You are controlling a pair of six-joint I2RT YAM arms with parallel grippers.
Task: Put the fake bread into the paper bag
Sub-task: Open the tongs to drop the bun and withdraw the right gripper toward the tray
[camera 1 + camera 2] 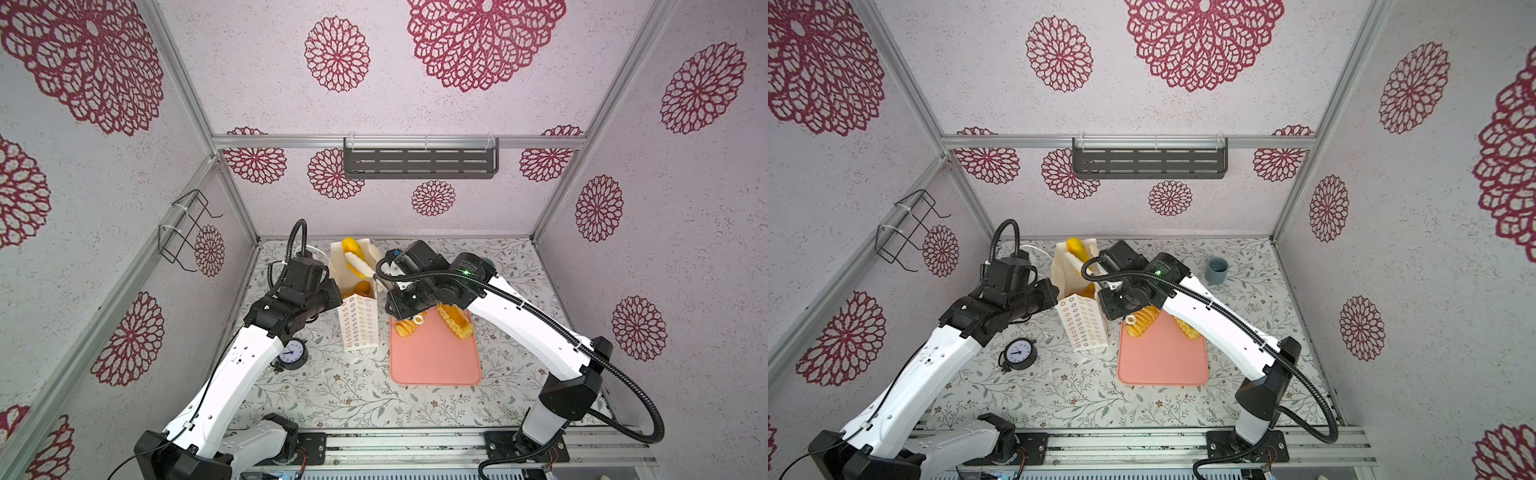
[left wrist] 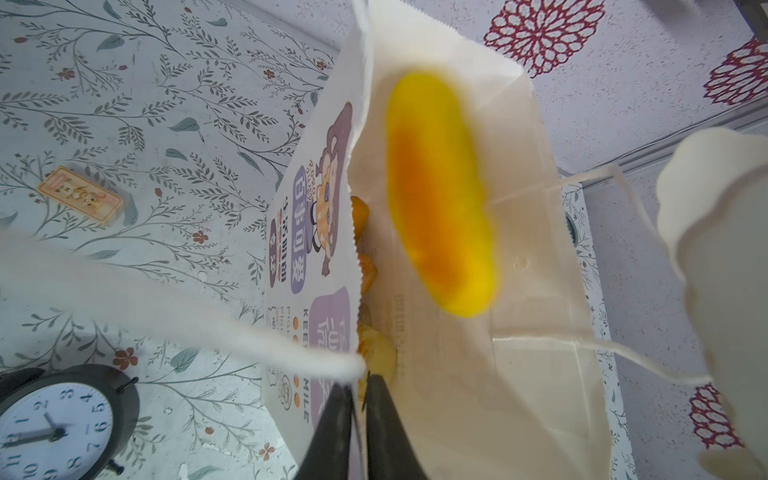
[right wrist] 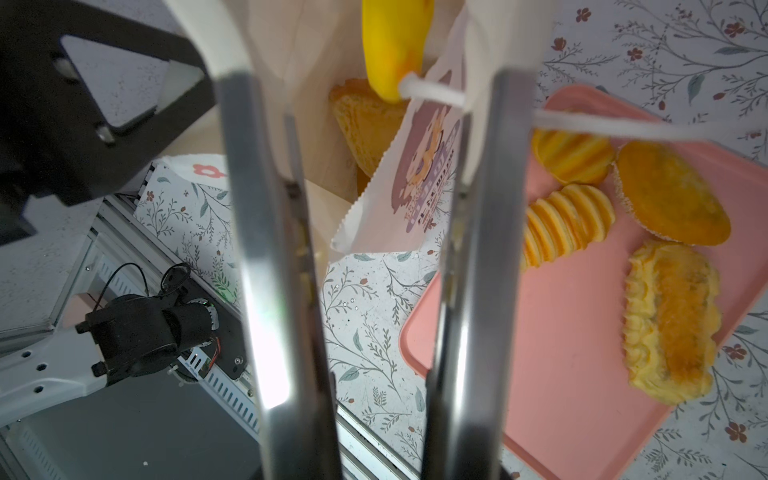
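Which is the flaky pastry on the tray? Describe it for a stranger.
Find the pink tray beside the paper bag; four breads show on it. The flaky pastry alone has a broad pale ruffled rim around a browned middle, unlike the ridged rolls and darker oval bun.

Robotics test booth. Flower-papered panels (image 1: 374, 104) sit in metal framing (image 1: 291, 142). Two robot arms (image 1: 536, 332) bolt to a rail (image 1: 415, 451) at six o'clock.

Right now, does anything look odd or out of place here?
Yes: the long loaf pokes up out of the paper bag rather than lying inside, and the bag's cord handle crosses one of the right fingers, so it might snag.
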